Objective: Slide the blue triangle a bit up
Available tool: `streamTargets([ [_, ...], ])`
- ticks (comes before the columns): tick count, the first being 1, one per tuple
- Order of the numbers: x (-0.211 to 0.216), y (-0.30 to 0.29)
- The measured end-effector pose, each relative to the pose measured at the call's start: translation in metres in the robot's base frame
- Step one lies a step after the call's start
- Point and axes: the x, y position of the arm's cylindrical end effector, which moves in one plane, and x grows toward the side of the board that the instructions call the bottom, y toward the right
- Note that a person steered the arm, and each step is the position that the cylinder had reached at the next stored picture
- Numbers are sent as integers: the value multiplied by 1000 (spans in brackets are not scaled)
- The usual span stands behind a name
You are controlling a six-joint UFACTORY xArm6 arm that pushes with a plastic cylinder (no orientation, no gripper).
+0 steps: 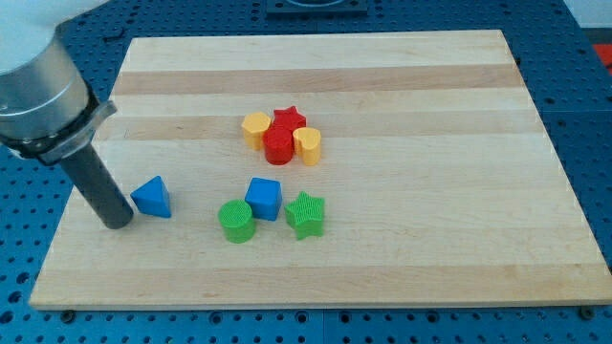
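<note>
The blue triangle (152,197) lies on the wooden board (402,248) at the view's left. My tip (117,223) rests on the board just left of and slightly below the triangle, close to it or just touching its left edge. The dark rod rises up and to the left to the grey arm body at the view's top left corner.
A blue cube (264,199), a green cylinder (235,221) and a green star (306,214) sit together right of the triangle. Higher up, a yellow hexagon (255,128), red star (288,120), red cylinder (278,147) and yellow heart (308,145) form a tight cluster.
</note>
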Motion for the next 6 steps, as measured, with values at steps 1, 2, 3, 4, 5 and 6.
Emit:
streamTargets([
  [1, 10, 3],
  [2, 28, 22],
  [3, 19, 38],
  [4, -1, 37],
  [5, -17, 17],
  [6, -16, 14],
])
